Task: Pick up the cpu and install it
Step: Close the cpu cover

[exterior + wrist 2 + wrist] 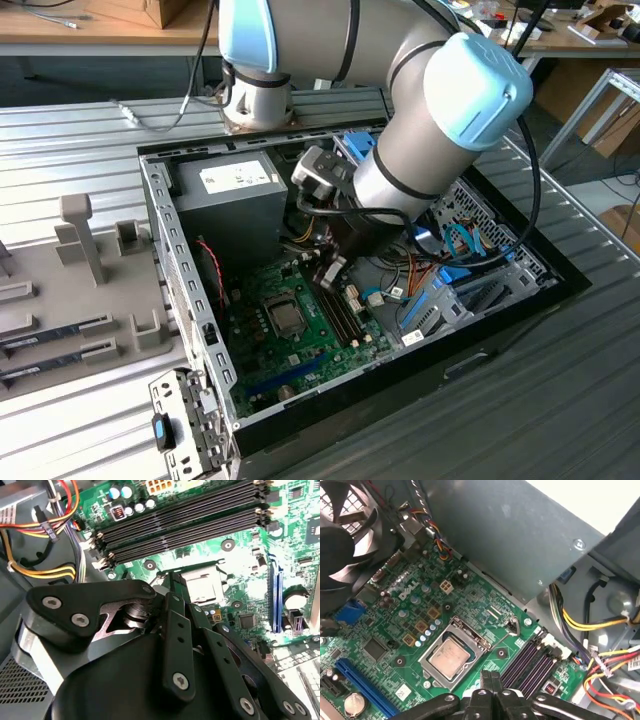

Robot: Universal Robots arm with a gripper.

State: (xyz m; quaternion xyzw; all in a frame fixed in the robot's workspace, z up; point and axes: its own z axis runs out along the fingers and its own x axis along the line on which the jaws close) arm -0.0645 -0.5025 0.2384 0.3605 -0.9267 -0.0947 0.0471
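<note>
Gripper [491, 680] with fingers pressed together, holding nothing, poised just above the green board [395, 630]. Just beyond the fingertips [496, 677]: cpu [449, 656] seated flat in its metal socket frame [451, 652]. Beside it, dark memory slots [532, 662]. Farther back: black fan [350, 535], grey power supply box [520, 540].
</note>
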